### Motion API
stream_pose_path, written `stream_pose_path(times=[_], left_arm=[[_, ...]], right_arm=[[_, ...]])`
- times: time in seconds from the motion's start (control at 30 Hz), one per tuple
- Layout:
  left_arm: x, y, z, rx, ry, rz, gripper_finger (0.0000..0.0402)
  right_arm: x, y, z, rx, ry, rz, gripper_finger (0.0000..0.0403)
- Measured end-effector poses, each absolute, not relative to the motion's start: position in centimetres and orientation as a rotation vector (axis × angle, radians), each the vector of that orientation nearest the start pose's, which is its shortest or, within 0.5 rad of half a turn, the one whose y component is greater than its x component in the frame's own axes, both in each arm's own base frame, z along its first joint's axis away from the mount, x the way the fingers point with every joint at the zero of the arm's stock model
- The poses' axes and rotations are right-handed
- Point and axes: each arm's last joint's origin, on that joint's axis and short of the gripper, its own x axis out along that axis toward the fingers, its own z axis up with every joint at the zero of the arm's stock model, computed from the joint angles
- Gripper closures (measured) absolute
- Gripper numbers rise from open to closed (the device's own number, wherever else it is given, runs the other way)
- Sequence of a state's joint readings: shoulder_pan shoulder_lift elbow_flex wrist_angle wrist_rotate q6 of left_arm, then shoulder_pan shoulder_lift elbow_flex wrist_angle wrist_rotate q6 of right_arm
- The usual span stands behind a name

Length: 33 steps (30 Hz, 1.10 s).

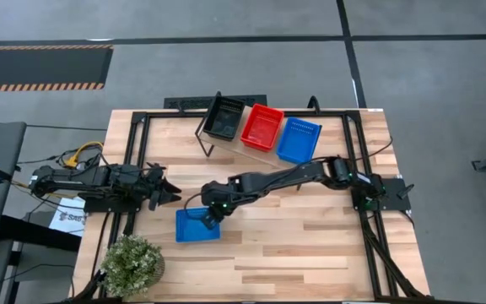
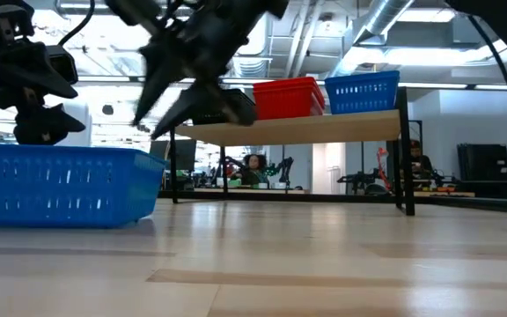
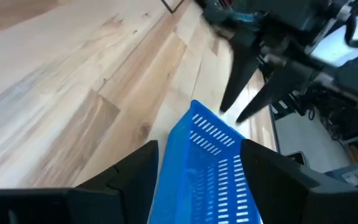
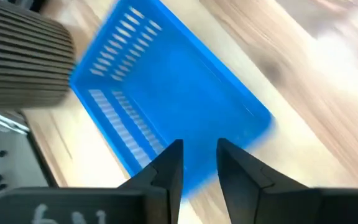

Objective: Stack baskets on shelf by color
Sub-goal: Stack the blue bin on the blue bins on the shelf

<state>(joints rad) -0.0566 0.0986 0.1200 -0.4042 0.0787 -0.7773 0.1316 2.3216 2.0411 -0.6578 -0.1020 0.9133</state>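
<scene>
One blue basket (image 1: 197,225) sits flat on the tabletop near the left front, and also shows in the low view (image 2: 55,185). My right gripper (image 1: 212,217) hovers open just above its far right corner, fingers pointing down (image 3: 232,115). My left gripper (image 1: 175,194) waits open, off the basket's far left corner and higher than its rim (image 2: 38,106). The shelf (image 2: 306,129) stands at the table's far edge. On it sit a black basket (image 1: 224,116), a red basket (image 1: 261,127) and a blue basket (image 1: 299,139), side by side.
A potted plant (image 1: 131,263) stands at the near left corner, close to the blue basket; its ribbed pot (image 4: 23,62) shows beside the basket. Bare tabletop (image 1: 310,245) lies to the right and front. People sit in the room beyond the shelf (image 2: 253,165).
</scene>
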Motion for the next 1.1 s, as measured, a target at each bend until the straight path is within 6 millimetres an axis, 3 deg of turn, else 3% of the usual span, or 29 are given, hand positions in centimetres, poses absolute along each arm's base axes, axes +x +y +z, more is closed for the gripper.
stream_pose_path(times=[0.2, 0.3, 0.43, 0.57, 0.73, 1.0, 1.1], left_arm=[[9.0, -0.6, 15.8, -0.741, 0.406, 0.051, 0.0187], [9.0, -0.6, 15.8, -0.727, 0.404, 0.052, 0.0187], [9.0, -0.6, 15.8, -0.724, 0.403, 0.052, 0.0187], [9.0, -0.6, 15.8, -0.723, 0.403, 0.053, 0.0187], [9.0, -0.6, 15.8, -0.723, 0.402, 0.054, 0.0187], [9.0, -0.6, 15.8, -0.723, 0.403, 0.054, 0.0187], [9.0, -0.6, 15.8, -0.723, 0.404, 0.054, 0.0187]], right_arm=[[47.8, 8.3, 22.7, 0.806, 1.082, -0.349, 0.0287], [47.3, 9.2, 22.5, 0.79, 1.116, -0.378, 0.0281], [47.4, 9.9, 22.6, 0.822, 1.088, -0.369, 0.0239], [47.3, 9.8, 22.5, 0.838, 1.023, -0.507, 0.0185], [47.6, 9.2, 22.6, 0.879, 0.975, -0.565, 0.0165], [49.2, 10.5, 20.2, 0.929, 0.926, -0.524, 0.0182], [49.0, 10.5, 18.7, 0.906, 0.988, -0.555, 0.0183]])
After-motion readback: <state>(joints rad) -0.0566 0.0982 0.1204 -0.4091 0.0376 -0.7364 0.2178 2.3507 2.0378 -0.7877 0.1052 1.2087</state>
